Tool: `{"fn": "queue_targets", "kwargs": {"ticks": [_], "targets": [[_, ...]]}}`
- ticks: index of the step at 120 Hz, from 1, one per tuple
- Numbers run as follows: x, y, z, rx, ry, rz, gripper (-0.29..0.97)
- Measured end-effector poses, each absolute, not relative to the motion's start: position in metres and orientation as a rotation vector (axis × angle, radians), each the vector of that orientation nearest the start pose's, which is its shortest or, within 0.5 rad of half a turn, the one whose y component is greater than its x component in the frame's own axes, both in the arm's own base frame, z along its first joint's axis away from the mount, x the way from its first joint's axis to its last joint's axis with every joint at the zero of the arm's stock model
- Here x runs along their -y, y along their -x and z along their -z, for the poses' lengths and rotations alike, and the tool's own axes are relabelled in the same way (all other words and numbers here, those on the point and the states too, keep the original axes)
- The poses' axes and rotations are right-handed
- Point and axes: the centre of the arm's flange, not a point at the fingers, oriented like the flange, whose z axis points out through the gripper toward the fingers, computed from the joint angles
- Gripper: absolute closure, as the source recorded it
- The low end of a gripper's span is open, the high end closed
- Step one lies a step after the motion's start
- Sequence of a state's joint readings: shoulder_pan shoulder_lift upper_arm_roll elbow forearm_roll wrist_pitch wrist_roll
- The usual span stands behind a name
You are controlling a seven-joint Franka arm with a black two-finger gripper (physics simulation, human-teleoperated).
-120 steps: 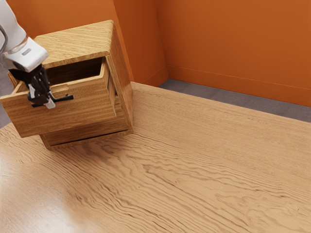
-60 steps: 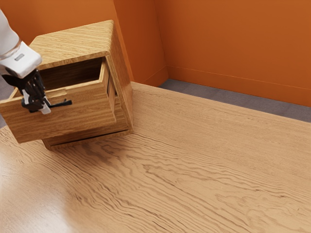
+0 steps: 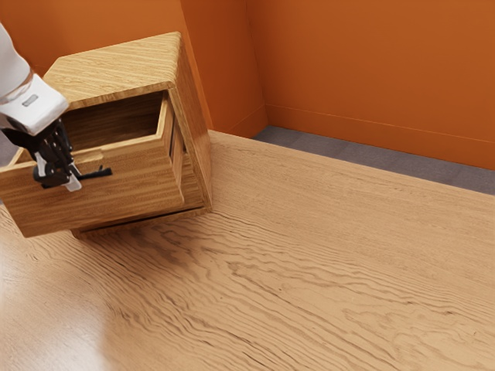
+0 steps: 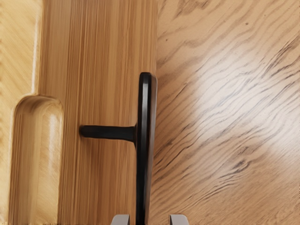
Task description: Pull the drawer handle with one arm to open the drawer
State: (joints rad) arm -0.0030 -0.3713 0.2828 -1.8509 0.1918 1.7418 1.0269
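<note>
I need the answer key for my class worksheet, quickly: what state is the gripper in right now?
The gripper is partly open around the drawer handle, with one finger on each side of the bar.

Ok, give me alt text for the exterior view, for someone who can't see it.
A wooden drawer stands pulled well out of its cabinet, with the black pincer at its dark handle. The cabinet sits on a wood-grain table before orange walls.

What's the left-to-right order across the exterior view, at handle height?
claw → drawer handle → cabinet side panel → grey floor strip
</note>
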Motion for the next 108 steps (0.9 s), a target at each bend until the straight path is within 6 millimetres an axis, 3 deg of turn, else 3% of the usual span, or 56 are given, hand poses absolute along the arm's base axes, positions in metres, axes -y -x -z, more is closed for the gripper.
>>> {"fn": "queue_targets", "kwargs": {"ticks": [53,95,108], "targets": [[-0.156,-0.403,-0.684,-1.076,2.707,0.210,0.66],[-0.132,-0.384,-0.689,-1.098,2.682,0.225,0.67],[-0.115,-0.365,-0.708,-1.110,2.644,0.260,0.63]]}}
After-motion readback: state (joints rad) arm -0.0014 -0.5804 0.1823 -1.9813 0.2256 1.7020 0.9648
